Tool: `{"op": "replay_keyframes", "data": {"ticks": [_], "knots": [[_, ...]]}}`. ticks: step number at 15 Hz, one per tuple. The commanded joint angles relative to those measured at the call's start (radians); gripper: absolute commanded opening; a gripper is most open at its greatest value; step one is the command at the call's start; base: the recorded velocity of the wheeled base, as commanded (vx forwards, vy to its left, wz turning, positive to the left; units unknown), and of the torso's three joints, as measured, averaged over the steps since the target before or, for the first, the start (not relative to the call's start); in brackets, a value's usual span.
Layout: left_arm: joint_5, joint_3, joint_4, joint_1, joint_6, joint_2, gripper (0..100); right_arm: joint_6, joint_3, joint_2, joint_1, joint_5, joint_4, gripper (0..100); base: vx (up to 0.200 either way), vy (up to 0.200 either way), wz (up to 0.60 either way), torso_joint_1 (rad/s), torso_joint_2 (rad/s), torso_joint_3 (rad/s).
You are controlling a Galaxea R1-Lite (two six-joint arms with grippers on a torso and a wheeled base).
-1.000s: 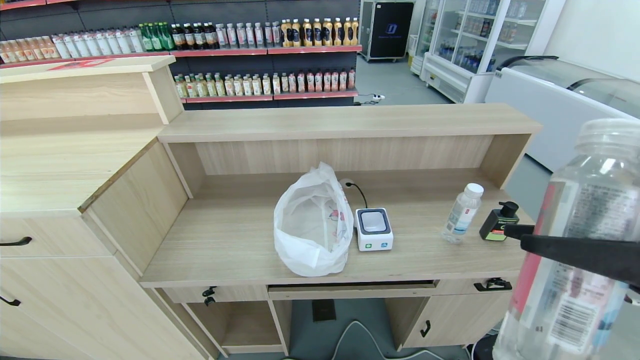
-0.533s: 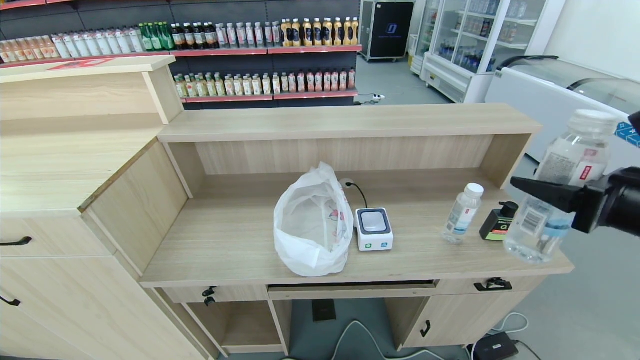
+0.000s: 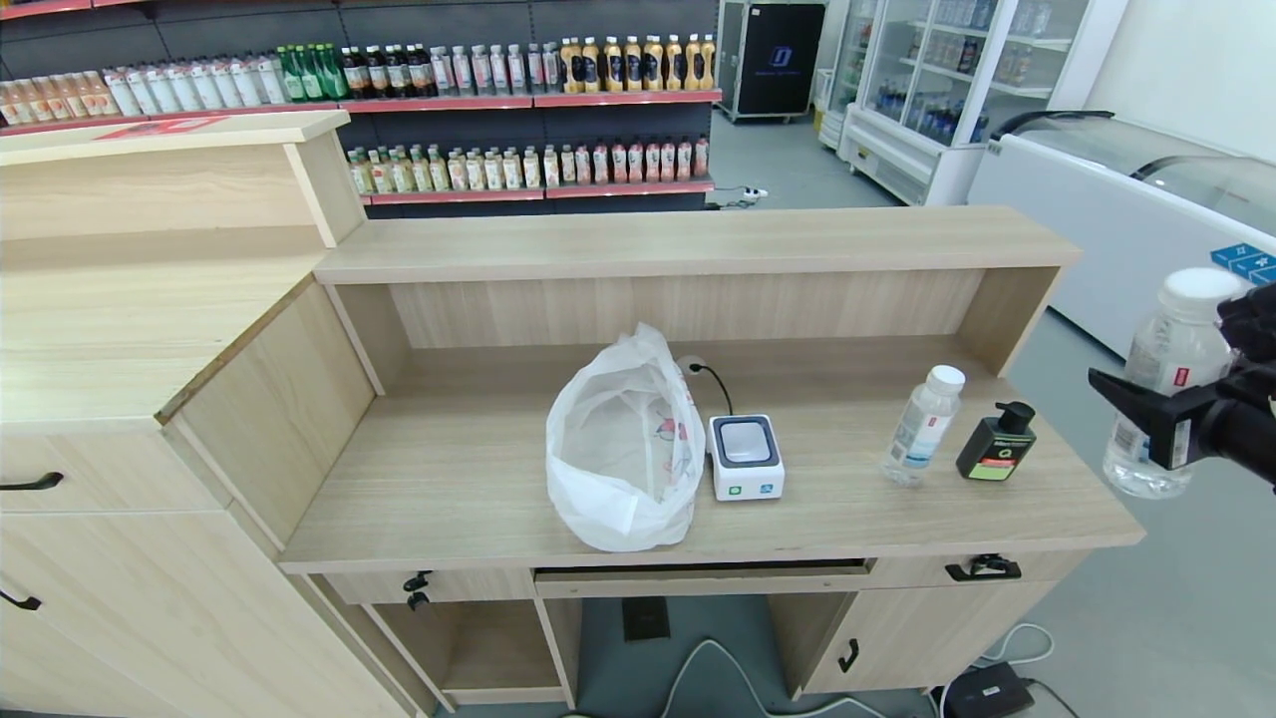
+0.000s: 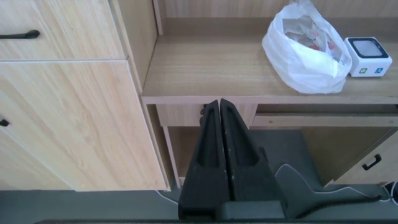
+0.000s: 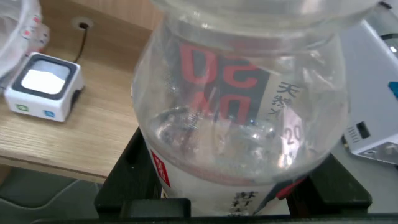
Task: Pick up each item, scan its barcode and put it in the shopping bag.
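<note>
Right tool [image 3: 1146, 419] has drawn away from the head camera since the earlier frames and now sits off the right end of the surface [image 3: 449, 479], clear of its edge. It is clamped on the water bottle [image 3: 1166, 349], which is upright, capped and held about mid-body, its label facing the right wrist camera.

Left tool [image 4: 219, 124] is raised, in front of and above the surface's front edge. Its fingers are pressed together and hold nothing.

On the surface:
- The shopping bag [image 3: 618, 459] stands open near the middle.
- The scanner [image 3: 745, 457] is just beside the bag on its right, its cable running to a hole at the back.
- A second bottle [image 3: 922, 424] stands upright well to the right.
- A black pump bottle [image 3: 997, 442] stands just beside that second bottle.

Room: drink shelves [image 3: 518, 70] line the back wall. Glass-door chillers [image 3: 947, 70] and a chest freezer [image 3: 1126, 199] stand at the right.
</note>
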Motion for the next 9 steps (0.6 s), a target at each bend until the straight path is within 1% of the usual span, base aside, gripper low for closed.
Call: {"op": "replay_keyframes", "data": {"ticks": [1,3,4,6,8,9], "knots": [[0.000,0.000,0.000,0.000,0.000,0.000,0,-0.051,0.026,0.013,-0.035,-0.001,-0.036,0,0.000,0.000,0.00,0.000,0.00,0.000],[0.000,0.000,0.000,0.000,0.000,0.000,0,-0.115,0.026,0.014,-0.056,-0.001,-0.059,0,0.000,0.000,0.00,0.000,0.00,0.000],[0.000,0.000,0.000,0.000,0.000,0.000,0,-0.140,0.026,0.020,-0.068,0.003,-0.074,0,0.000,0.000,0.60,0.002,0.00,0.002],[0.000,0.000,0.000,0.000,0.000,0.000,0,-0.210,0.027,0.049,-0.068,-0.004,-0.151,0,0.000,0.000,0.60,0.000,0.00,0.002],[0.000,0.000,0.000,0.000,0.000,0.000,0,-0.215,0.018,0.091,-0.045,-0.037,-0.239,0,0.000,0.000,0.60,0.002,0.00,0.002],[0.000,0.000,0.000,0.000,0.000,0.000,0,-0.218,0.013,0.108,-0.036,-0.046,-0.260,0,0.000,0.000,0.60,0.002,0.00,0.002]]}}
